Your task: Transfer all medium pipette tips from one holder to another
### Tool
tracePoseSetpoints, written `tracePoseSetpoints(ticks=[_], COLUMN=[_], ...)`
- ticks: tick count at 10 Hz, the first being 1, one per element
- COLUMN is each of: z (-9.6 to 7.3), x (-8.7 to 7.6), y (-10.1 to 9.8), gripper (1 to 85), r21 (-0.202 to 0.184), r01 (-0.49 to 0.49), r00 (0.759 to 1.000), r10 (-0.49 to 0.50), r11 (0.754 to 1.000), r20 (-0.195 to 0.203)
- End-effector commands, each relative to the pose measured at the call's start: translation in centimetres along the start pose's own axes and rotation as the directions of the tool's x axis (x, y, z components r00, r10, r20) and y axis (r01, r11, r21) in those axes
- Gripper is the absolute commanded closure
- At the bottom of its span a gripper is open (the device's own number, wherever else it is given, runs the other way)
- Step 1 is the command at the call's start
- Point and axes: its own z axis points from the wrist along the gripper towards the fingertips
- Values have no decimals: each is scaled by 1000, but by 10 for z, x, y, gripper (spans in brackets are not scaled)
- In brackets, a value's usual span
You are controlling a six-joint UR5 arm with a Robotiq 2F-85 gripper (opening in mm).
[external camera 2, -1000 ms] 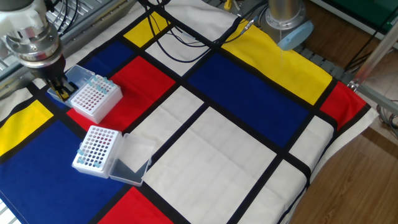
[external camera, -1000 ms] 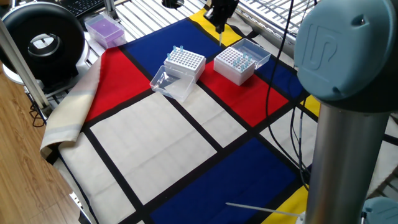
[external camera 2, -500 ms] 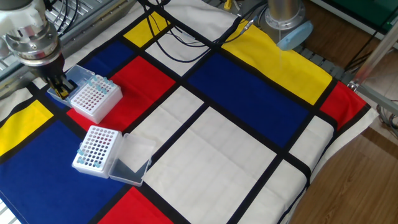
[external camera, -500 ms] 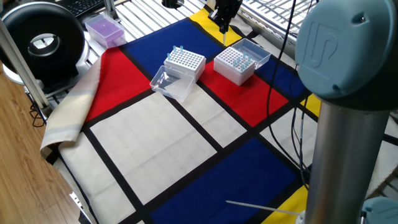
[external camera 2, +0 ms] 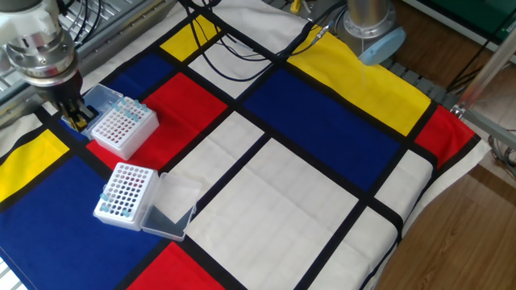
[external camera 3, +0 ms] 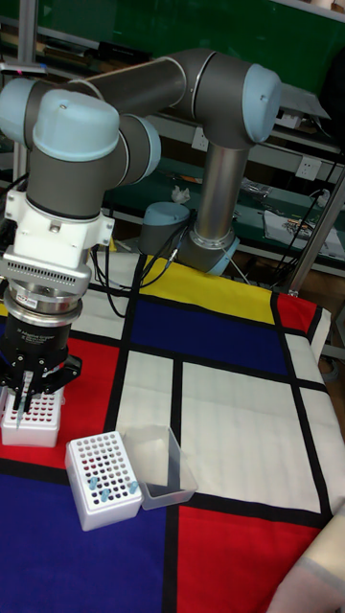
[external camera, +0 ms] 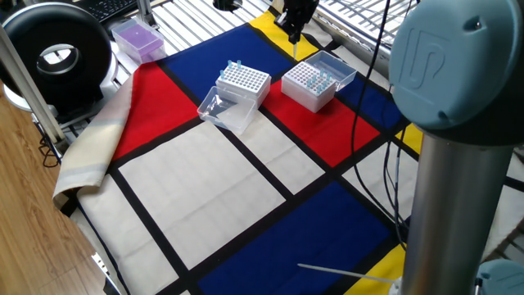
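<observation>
The gripper (external camera 3: 23, 391) hangs over the far tip box (external camera: 309, 84), fingers pinched on one pale-blue tip (external camera 3: 24, 399), while the near tip box (external camera 2: 125, 192) shows just a few medium pipette tips (external camera 3: 99, 490) along its six-o'clock edge, so most of the moving looks undone.

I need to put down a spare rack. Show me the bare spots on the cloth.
The big white panel in the middle lies bare, as does the blue panel beyond it. It is crowded around the two white tip boxes, where the gripper hangs.
</observation>
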Motion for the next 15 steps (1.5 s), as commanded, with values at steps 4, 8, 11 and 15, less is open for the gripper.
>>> tracePoseSetpoints(ticks=[4, 8, 11, 15], z=[-11, -17, -12, -3], x=[18, 39, 49, 58], y=[-7, -18, -15, -10], gripper=[843, 843, 843, 843], r21=[12, 9, -11, -32], r01=[-27, -35, -54, -70], r00=[1000, 999, 998, 997], r10=[27, 35, 54, 70], r11=[1000, 999, 998, 997], r20=[-10, -22, -25, -18])
